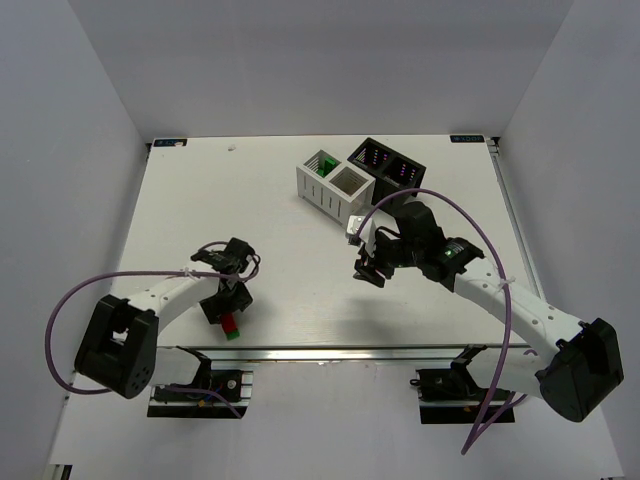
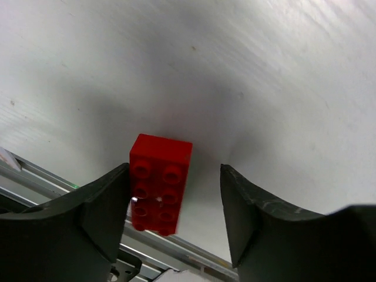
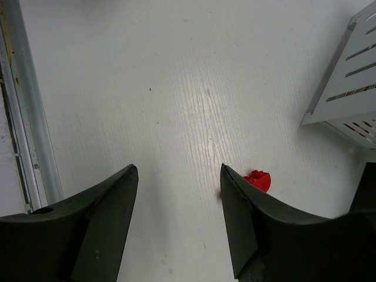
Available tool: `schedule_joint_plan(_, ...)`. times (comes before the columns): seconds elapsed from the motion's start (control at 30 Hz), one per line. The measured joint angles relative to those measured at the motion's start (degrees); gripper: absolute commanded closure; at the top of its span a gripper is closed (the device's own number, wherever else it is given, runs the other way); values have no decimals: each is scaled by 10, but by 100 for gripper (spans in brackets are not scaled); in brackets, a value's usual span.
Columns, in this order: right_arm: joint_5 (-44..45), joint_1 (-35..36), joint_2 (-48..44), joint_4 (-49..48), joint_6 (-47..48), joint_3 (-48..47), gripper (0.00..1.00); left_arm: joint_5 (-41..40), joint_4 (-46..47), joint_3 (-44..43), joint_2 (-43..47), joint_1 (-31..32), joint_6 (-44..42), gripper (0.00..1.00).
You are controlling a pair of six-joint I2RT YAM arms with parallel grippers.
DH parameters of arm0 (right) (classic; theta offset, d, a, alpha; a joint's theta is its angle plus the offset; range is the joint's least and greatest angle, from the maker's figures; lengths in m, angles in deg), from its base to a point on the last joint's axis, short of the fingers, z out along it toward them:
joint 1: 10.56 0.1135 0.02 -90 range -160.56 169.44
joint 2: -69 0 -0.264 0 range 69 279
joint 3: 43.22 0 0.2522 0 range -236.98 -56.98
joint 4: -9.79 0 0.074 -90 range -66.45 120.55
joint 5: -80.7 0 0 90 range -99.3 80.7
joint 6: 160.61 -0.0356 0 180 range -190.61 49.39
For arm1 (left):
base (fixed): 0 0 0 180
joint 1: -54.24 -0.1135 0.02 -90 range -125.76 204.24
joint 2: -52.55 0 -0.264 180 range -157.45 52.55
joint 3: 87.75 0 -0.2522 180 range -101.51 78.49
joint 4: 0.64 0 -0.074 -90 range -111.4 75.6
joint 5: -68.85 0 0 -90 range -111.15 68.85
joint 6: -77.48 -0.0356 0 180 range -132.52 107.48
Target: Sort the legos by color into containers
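A red studded brick (image 2: 159, 181) lies on the table between the open jaws of my left gripper (image 2: 174, 170), close against the left finger, near the table's front edge. In the top view the left gripper (image 1: 224, 306) hangs over this red brick (image 1: 228, 322), with a small green piece (image 1: 231, 336) just in front of it. My right gripper (image 3: 179, 170) is open and empty above bare table. A small rounded red lego (image 3: 258, 180) lies just right of its right finger. The white bin (image 1: 335, 185) and black bin (image 1: 388, 165) stand at the back; green shows in the white bin's left cell.
A metal rail (image 2: 176, 249) runs along the table's front edge just past the red brick. The white bin's slotted corner (image 3: 346, 94) stands to the upper right of the right gripper (image 1: 368, 268). White walls enclose the table on three sides.
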Motion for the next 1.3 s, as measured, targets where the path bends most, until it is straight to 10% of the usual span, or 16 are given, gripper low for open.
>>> schedule_joint_plan(0.4, 2, 0, 0, 0, 0, 0, 36, 9, -10, -27, 17, 22, -8, 100)
schedule_joint_plan(0.63, 4, 0, 1, -2, -4, 0, 32, 125, 93, -62, 23, 23, -92, 100)
schedule_joint_plan(0.73, 6, 0, 1, -6, -25, 0, 11, 221, 189, -75, 34, 26, -129, 100)
schedule_joint_plan(1.0, 44, -3, -7, -58, -143, 0, 11, 437, 480, -132, -18, 30, -169, 100)
schedule_joint_plan(1.17, 71, -5, -43, -116, -211, 23, 38, 506, 598, -146, -86, 36, -175, 100)
schedule_joint_plan(1.3, 63, -5, -53, -162, -246, 36, 39, 527, 628, -162, -126, 38, -196, 100)
